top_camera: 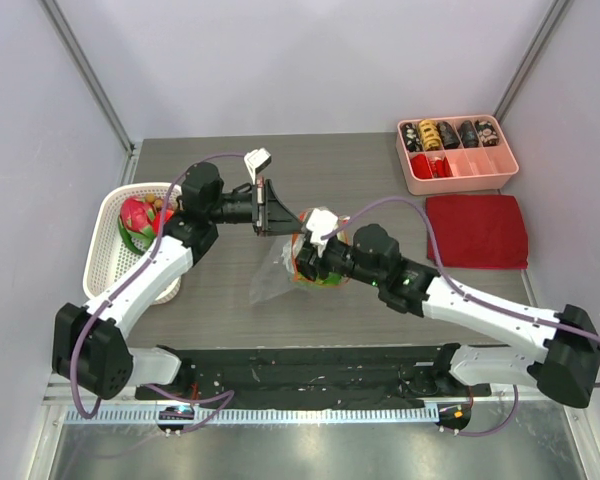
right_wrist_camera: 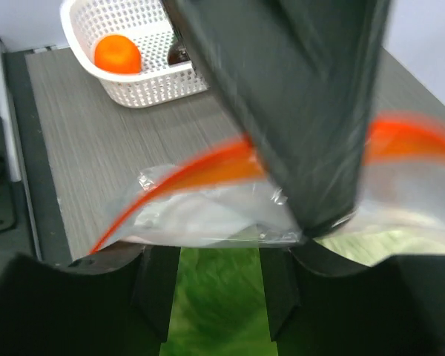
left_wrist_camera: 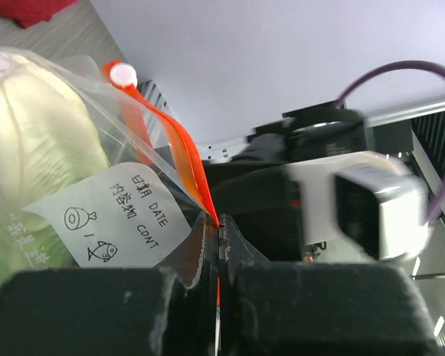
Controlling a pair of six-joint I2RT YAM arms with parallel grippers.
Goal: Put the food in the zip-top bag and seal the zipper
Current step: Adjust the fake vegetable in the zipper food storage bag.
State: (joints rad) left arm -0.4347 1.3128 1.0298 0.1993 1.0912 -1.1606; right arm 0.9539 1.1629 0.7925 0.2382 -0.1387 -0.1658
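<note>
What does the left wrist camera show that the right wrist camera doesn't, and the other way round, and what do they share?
Only the left wrist view: the white label with fish drawings, the white slider tab and a corner of the red cloth. Only the right wrist view: the white basket holding the orange fruit. Both: the zip-top bag, its orange-red zipper and the lettuce inside.
</note>
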